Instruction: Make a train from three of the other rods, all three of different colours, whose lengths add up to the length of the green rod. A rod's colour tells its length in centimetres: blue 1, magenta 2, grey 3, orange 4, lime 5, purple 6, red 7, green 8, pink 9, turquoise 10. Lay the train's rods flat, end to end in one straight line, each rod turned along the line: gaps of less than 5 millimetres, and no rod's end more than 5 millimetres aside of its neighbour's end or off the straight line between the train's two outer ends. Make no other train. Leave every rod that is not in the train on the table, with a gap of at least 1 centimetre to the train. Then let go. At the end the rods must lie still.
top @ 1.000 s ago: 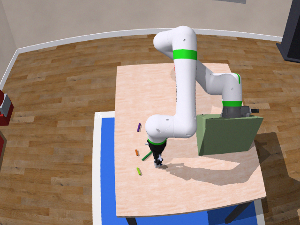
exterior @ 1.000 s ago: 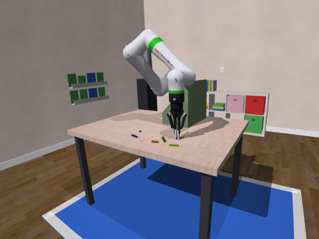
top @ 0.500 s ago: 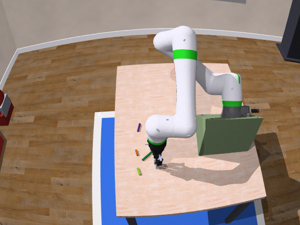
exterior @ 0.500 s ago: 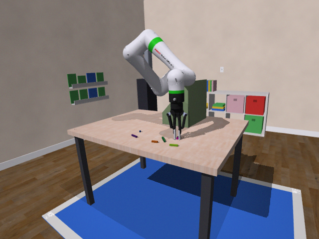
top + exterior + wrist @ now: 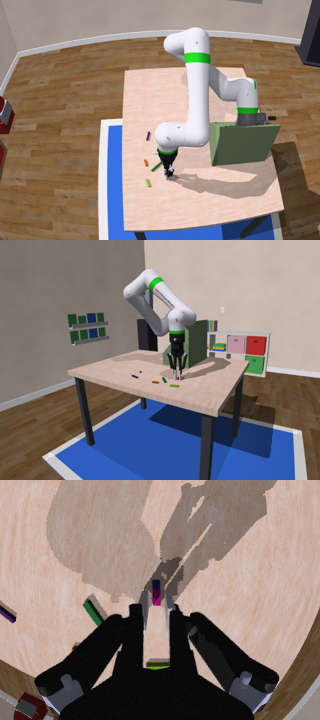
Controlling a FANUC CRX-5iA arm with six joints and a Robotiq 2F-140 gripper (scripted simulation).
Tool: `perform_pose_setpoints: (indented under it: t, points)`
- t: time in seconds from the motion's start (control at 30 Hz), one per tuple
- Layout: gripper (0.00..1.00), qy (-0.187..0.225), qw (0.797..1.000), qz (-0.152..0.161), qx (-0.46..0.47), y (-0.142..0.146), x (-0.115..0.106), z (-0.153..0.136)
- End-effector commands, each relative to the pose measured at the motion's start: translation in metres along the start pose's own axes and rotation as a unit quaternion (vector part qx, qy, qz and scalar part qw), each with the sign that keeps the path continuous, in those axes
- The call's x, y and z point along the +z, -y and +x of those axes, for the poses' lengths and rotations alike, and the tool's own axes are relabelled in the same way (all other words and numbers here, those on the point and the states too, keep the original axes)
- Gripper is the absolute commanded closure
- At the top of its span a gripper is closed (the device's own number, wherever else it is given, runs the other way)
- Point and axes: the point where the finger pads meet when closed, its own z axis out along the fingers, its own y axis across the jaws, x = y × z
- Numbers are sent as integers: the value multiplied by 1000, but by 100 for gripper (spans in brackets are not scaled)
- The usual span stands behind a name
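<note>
One magenta rod point(image 5: 178, 378) point(image 5: 157, 599) noted near the green rod point(image 5: 156, 166) point(image 5: 164, 380) point(image 5: 93, 612); gripper point(image 5: 169, 177) point(image 5: 177, 379) point(image 5: 156, 600) narrowly open around it, holding nothing.

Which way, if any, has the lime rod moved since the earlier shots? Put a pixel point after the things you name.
No, none visible. In the top view, the lime rod point(image 5: 147, 182) point(image 5: 174, 385) point(image 5: 158, 666) keeps its spot and slant near the image-left edge of the table point(image 5: 155, 211) point(image 5: 103, 371) point(image 5: 290, 580).
</note>
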Motion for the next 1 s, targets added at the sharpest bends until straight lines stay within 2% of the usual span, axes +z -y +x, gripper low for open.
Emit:
perform_pose_setpoints:
  t: [0.0, 0.17, 0.63, 0.9, 0.93, 0.97]
  points:
    - [85, 0, 1000, 0, 0, 0, -5, 0]
    - [85, 0, 1000, 0, 0, 0, -15, 0]
    - [85, 0, 1000, 0, 0, 0, -82, 0]
    - [85, 0, 1000, 0, 0, 0, -89, 0]
    - [0, 0, 1000, 0, 0, 0, -89, 0]
    - [0, 0, 1000, 0, 0, 0, -89, 0]
